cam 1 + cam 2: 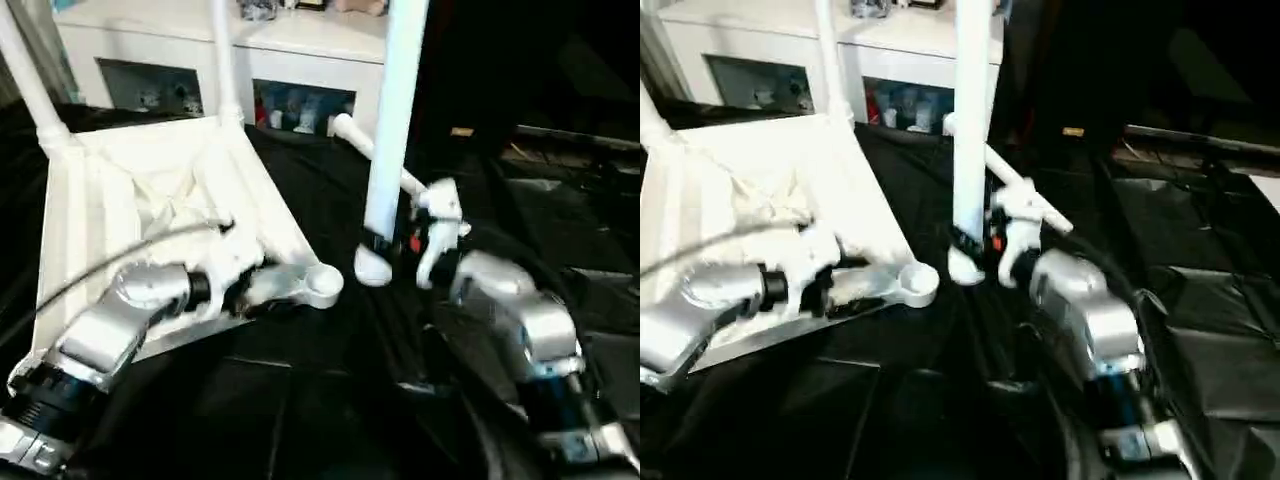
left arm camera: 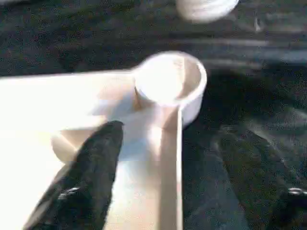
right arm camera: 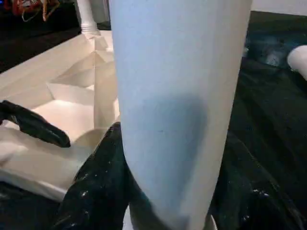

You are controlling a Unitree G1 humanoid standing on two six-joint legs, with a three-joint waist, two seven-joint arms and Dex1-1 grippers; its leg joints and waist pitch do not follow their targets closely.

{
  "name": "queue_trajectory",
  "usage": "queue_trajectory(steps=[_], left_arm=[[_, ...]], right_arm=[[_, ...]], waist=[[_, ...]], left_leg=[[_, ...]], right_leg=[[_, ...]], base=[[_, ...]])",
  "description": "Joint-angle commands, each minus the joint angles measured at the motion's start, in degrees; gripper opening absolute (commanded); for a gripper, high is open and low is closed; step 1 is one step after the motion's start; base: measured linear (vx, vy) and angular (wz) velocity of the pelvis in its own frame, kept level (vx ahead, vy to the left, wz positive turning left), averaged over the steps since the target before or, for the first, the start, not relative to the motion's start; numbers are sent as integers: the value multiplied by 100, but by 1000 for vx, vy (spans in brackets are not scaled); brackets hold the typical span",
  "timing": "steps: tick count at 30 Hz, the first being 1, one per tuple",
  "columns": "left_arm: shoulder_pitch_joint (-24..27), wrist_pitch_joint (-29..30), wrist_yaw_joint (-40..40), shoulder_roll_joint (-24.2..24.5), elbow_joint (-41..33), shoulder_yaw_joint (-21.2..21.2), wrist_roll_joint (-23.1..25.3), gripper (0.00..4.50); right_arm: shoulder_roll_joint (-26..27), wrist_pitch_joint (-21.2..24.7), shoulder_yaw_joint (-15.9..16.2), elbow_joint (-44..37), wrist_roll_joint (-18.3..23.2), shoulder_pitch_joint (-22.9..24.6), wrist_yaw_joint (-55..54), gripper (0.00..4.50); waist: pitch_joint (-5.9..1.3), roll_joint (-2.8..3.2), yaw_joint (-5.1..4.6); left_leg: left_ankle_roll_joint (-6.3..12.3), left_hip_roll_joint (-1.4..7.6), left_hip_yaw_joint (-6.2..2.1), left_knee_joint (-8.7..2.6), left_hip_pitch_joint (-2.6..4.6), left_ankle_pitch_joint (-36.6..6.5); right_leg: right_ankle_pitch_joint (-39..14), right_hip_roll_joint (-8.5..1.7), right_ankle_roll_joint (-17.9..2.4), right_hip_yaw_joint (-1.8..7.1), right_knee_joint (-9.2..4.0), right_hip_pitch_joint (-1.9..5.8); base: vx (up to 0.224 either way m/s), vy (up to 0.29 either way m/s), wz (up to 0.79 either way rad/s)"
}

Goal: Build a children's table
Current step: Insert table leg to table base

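The right claw (image 1: 385, 250) pinches a white tube leg (image 1: 395, 130) near its lower end and holds it upright, its threaded end just above the black cloth (image 1: 330, 400). The left claw (image 2: 187, 191) is spread over the near right corner of the upturned tabletop (image 1: 110, 200), one black finger (image 2: 91, 167) above the ribbed underside and the other off the edge, over the cloth. Just beyond its fingertips sits the round corner socket (image 1: 322, 285), an open, hollow cup. The tabletop is smooth white plastic with raised ribs crossing its underside. Two legs (image 1: 225, 60) stand in its far corner sockets. Another leg (image 1: 360, 140) lies on the cloth behind the held one. A white cabinet (image 1: 200, 50) stands at the far side, small things behind its glass doors.
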Motion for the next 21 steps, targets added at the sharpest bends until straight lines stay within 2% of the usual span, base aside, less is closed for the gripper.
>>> queue_trajectory(steps=[1,2,4,8,13,15,19,20,21], left_arm=[[48,111,-86,22,38,-35,39,322],[71,135,-131,20,57,-15,53,322],[69,181,-238,36,158,-34,153,307],[-37,226,-218,-16,446,-49,274,277],[-237,298,-179,-128,818,7,357,232],[-290,377,-283,-75,879,-66,476,214],[-268,605,-383,-40,771,-27,473,191],[-257,625,-395,-37,733,-13,457,170],[-237,671,-425,-45,685,14,417,160]], right_arm=[[-34,-46,-17,-166,-16,19,19,187],[-21,-67,-5,-165,-51,40,18,187],[-34,-104,37,-155,-143,56,63,187],[-43,-79,0,-163,-108,56,88,187],[-39,-142,27,-122,-161,58,121,187],[-38,-178,38,-92,-201,56,143,187],[-18,-198,31,-83,-229,72,155,187],[-15,-200,27,-84,-230,74,153,187],[-2,-213,30,-87,-242,87,148,187]], waist=[[-375,127,-24],[-357,157,-54],[-354,155,-80],[-358,152,-95],[-381,163,-66],[-388,161,-68],[-396,191,-64],[-397,189,-63],[-399,214,-58]], left_leg=[[-444,119,-69,-460,144,-1869],[-448,119,-77,-463,157,-2033],[-434,109,-86,-458,180,-2164],[-396,109,-94,-461,174,-2135],[-378,119,-85,-456,185,-2024],[-386,126,-96,-471,153,-1930],[-384,121,-85,-459,149,-1844],[-381,123,-80,-458,152,-1840],[-379,118,-82,-453,147,-1826]], right_leg=[[-2304,-441,-543,275,-521,224],[-2478,-438,-536,269,-550,204],[-2726,-447,-487,262,-596,196],[-2705,-441,-488,260,-593,196],[-2290,-433,-647,271,-549,197],[-2094,-437,-694,272,-513,233],[-1837,-441,-819,282,-479,245],[-1825,-443,-832,283,-483,244],[-1797,-441,-852,283,-473,250]], base=[[0,0,0],[0,0,0],[0,0,0],[0,0,0],[0,0,0],[0,0,0],[0,0,0],[0,0,0],[0,0,0]])
